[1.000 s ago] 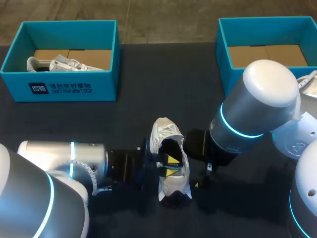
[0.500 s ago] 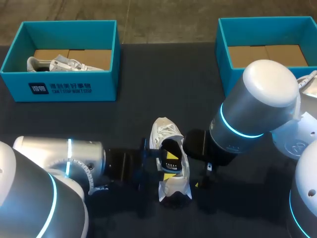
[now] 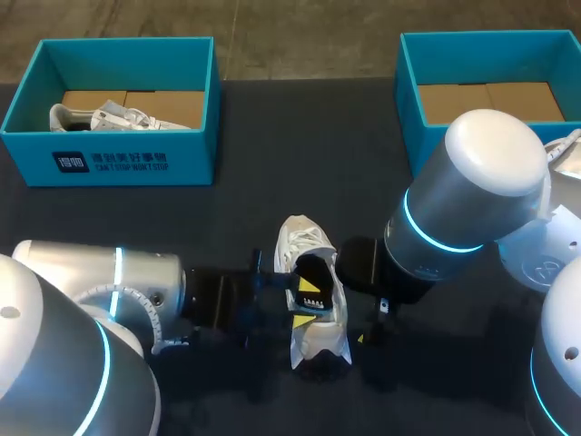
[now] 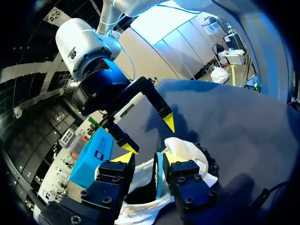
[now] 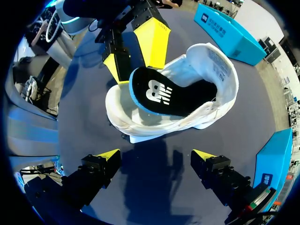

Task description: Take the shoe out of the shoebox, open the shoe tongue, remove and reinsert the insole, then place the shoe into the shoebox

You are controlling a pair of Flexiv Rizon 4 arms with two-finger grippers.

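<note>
A white shoe [image 3: 313, 272] lies on the dark table, its black insole [image 5: 159, 96] with a blue edge sticking up out of the opening at the heel. My left gripper [image 3: 307, 302] is at the shoe from the left. In the left wrist view its fingers stand open around the insole's blue edge [image 4: 158, 174], which leans near one finger and is clear of the other. My right gripper [image 5: 156, 157] hangs wide open beside the shoe, on the side opposite the left gripper and holding nothing. It also shows ahead as the right gripper [image 4: 147, 136].
A teal shoebox [image 3: 109, 162] at the back left holds another white shoe [image 3: 118, 116]. A second teal shoebox [image 3: 408, 91] stands at the back right. My right arm [image 3: 454, 218] hides the table just right of the shoe.
My left gripper's fingers have spread apart, and the left arm has drawn back a little to the left. The shoe and right arm have stayed put.
</note>
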